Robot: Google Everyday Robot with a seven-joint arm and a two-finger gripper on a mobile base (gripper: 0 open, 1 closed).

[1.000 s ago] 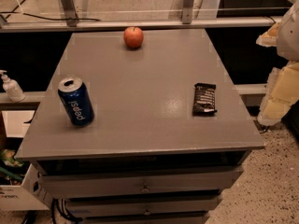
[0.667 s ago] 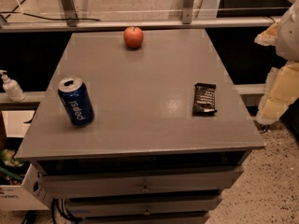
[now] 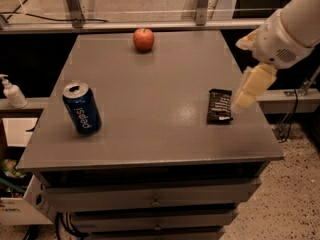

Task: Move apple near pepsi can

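Note:
The red-orange apple (image 3: 143, 39) sits upright at the far middle of the grey table top (image 3: 155, 94). The dark blue pepsi can (image 3: 81, 108) stands at the front left, well apart from the apple. My gripper (image 3: 243, 100) hangs from the white arm (image 3: 292, 26) at the table's right edge, just right of a black snack bar wrapper. It is far from both the apple and the can and holds nothing that I can see.
The flat black snack bar wrapper (image 3: 220, 105) lies near the right edge. Drawers (image 3: 155, 201) sit under the table top. A soap bottle (image 3: 11, 92) stands on a shelf to the left. A metal rail (image 3: 150, 25) runs behind the table.
The arm has swung in from the right; the gripper now hangs at the table's right edge beside the snack bar. The apple, can and wrapper have not moved.

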